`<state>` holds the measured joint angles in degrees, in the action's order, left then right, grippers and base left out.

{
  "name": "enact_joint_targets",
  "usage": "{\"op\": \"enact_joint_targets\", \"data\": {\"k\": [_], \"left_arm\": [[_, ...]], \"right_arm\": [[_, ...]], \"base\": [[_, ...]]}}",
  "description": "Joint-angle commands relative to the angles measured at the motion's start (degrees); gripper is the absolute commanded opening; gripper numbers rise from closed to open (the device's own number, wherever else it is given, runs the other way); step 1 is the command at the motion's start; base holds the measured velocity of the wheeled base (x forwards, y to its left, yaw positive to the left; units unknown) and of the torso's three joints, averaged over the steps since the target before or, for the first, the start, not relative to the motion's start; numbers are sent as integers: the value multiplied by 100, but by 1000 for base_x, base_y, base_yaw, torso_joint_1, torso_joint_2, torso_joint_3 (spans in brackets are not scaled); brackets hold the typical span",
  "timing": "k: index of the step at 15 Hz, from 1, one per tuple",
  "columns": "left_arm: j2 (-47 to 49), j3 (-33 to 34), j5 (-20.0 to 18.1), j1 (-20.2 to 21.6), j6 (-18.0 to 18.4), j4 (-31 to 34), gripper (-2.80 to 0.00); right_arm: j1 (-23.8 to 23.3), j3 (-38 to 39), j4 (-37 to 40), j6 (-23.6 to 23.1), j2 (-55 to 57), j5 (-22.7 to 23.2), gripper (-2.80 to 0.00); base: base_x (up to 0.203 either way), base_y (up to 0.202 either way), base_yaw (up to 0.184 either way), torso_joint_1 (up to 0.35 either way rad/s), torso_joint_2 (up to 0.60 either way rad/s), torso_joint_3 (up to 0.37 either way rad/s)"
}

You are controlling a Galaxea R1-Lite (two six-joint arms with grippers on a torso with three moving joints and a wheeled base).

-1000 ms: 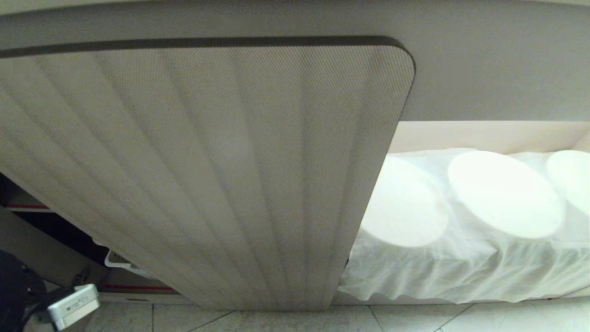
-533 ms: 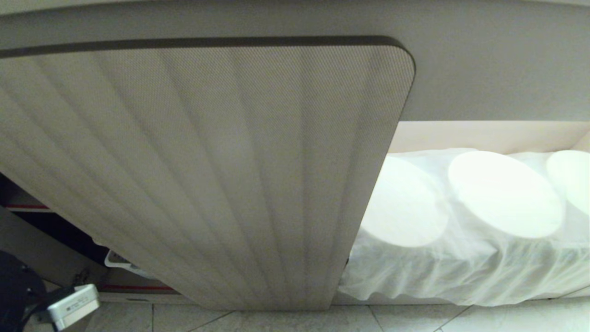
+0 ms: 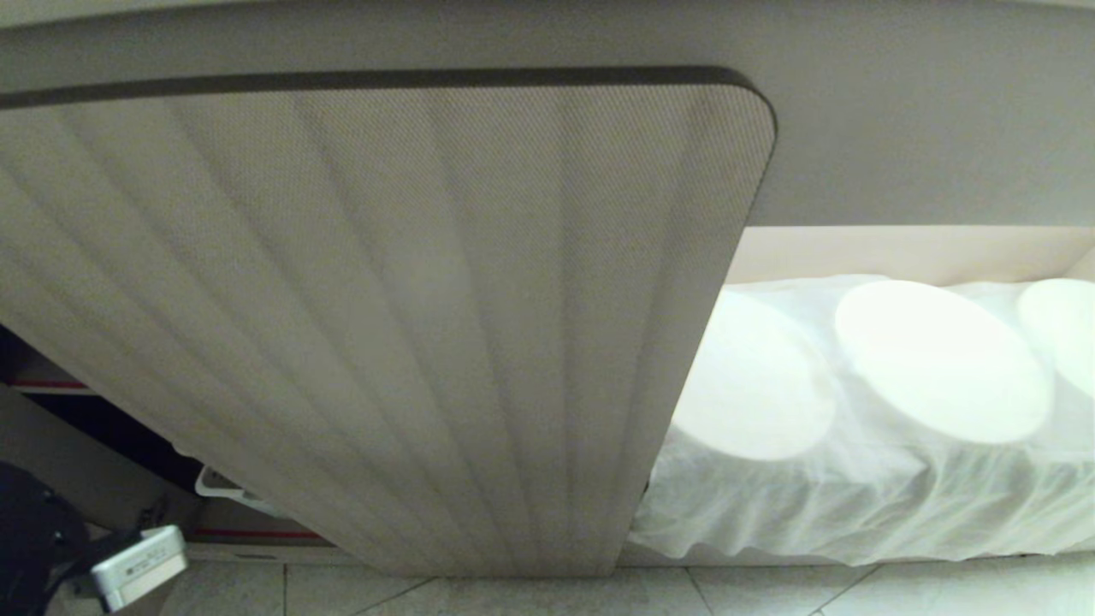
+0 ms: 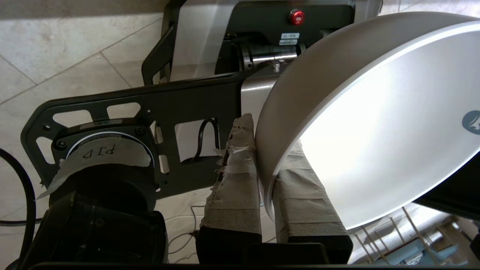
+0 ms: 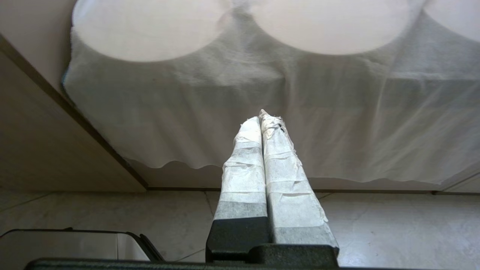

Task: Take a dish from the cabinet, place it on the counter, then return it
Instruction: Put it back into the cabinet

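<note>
In the left wrist view my left gripper [image 4: 268, 150] is shut on the rim of the dish [image 4: 375, 123], a white bowl with a round blue logo inside. One taped finger [image 4: 234, 180] lies on its outside and the other on its inside. The dish hangs tilted over the tiled floor beside my own base. In the head view the open fluted door [image 3: 428, 325] of the cabinet [image 3: 898, 248] fills the middle. Only the left wrist's grey camera block [image 3: 137, 566] shows at the lower left. My right gripper [image 5: 262, 118] is shut and empty, pointing at the cloth-covered cabinet shelf. The counter top is out of view.
A white cloth [image 3: 855, 496] drapes over round white shapes [image 3: 941, 359] inside the cabinet on the right. A shelf edge with red tape [image 3: 51, 385] shows behind the door at the left. My black base [image 4: 262, 22] and a wire rack [image 4: 423, 240] are close to the held dish.
</note>
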<state>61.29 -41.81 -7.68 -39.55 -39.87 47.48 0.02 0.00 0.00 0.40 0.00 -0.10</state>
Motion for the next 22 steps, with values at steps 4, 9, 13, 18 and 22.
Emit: {"op": "enact_joint_targets", "data": {"k": [4,9,13,18,22], "left_arm": [[-3,-2,-5,0,-29,33,-280],[-2,-2,-5,0,-29,33,-280],[2,-2,-5,0,-29,33,-280],[3,7,-5,0,-29,33,-280],[5,76,21,0,-3,33,-280]], "right_arm": [[0,0,0,-2,0,1,-280],[6,0,0,-5,0,1,-280],[3,0,0,1,0,1,-280],[1,0,0,1,0,1,-280],[6,0,0,-5,0,1,-280]], "base": [[0,123,-5,-1,3,4],[0,196,1,1,2,2],[0,196,-1,0,2,3],[0,194,0,3,3,3],[0,184,-2,6,2,2]]}}
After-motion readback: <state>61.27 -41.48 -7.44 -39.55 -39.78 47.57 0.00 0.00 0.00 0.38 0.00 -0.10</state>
